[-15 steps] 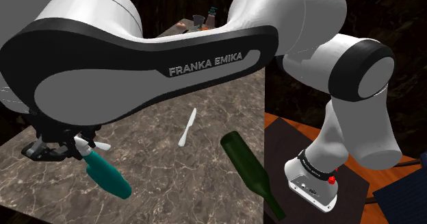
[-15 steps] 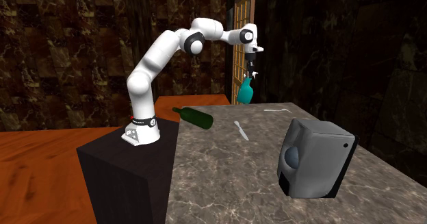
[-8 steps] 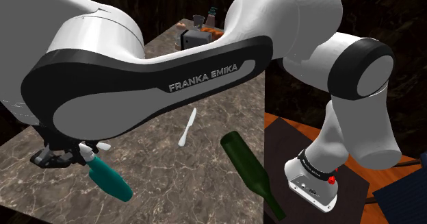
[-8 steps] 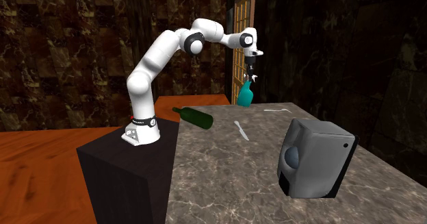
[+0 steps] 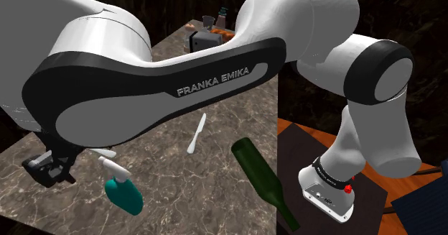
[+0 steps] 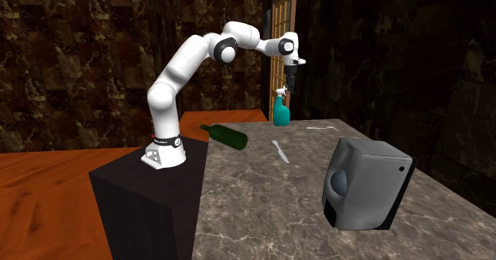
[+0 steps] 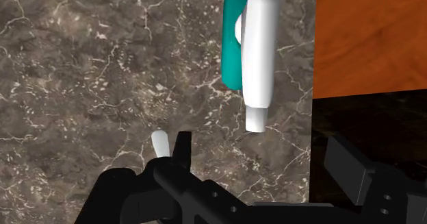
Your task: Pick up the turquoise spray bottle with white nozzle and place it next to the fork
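Note:
The turquoise spray bottle with its white nozzle is free of my gripper, just below it at the marble table's near corner. In the second exterior view the bottle is nearly upright under the gripper. In the wrist view the gripper is open, its black fingers wide apart, and the bottle lies beyond them, untouched. The white fork lies on the marble close by; one white end shows beside a finger. Whether the bottle rests on the table I cannot tell.
A white knife lies mid-table and a dark green bottle lies over the edge by the stand. A grey boxy appliance sits at the table's other end. The orange floor shows past the table edge.
The gripper has opened and let go of the spray bottle. The bottle has dropped a little and swung from hanging tilted to nearly upright.

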